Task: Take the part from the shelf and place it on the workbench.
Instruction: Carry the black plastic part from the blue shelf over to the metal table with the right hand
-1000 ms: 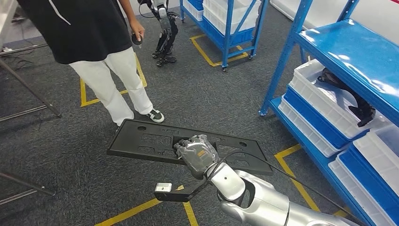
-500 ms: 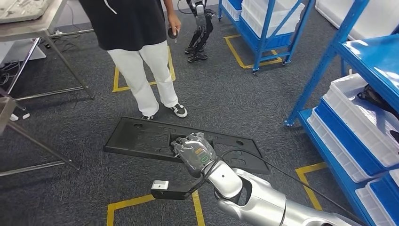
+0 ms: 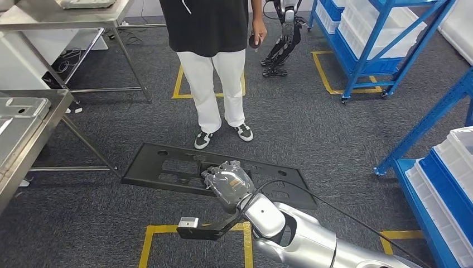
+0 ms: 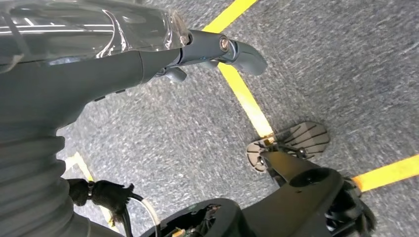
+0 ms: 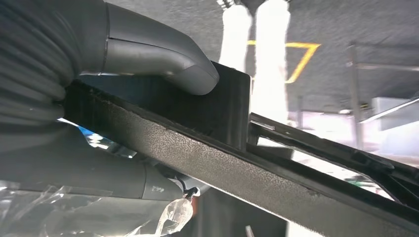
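Note:
The part is a long flat black panel (image 3: 167, 167) with cut-outs, held level above the carpet in the head view. My right hand (image 3: 227, 183), wrapped in clear plastic, grips its near edge around the middle. In the right wrist view the thick thumb (image 5: 163, 54) presses on the panel's rim (image 5: 237, 173). The steel workbench (image 3: 22, 128) comes in at the left edge, apart from the panel. My left hand (image 4: 99, 64) hangs over the floor with its fingers (image 4: 237, 49) stretched out and nothing in them.
A person (image 3: 215, 33) in a black top and white trousers stands just beyond the panel. Blue shelving (image 3: 424, 123) with white bins (image 3: 454, 151) is at the right; another rack (image 3: 379, 39) and a second robot's legs (image 3: 281, 39) stand behind. A second steel table (image 3: 67, 14) is far left.
The whole view has swung left: the blue shelf slid off to the right and the steel workbench came in at the left. The panel stays in my right hand.

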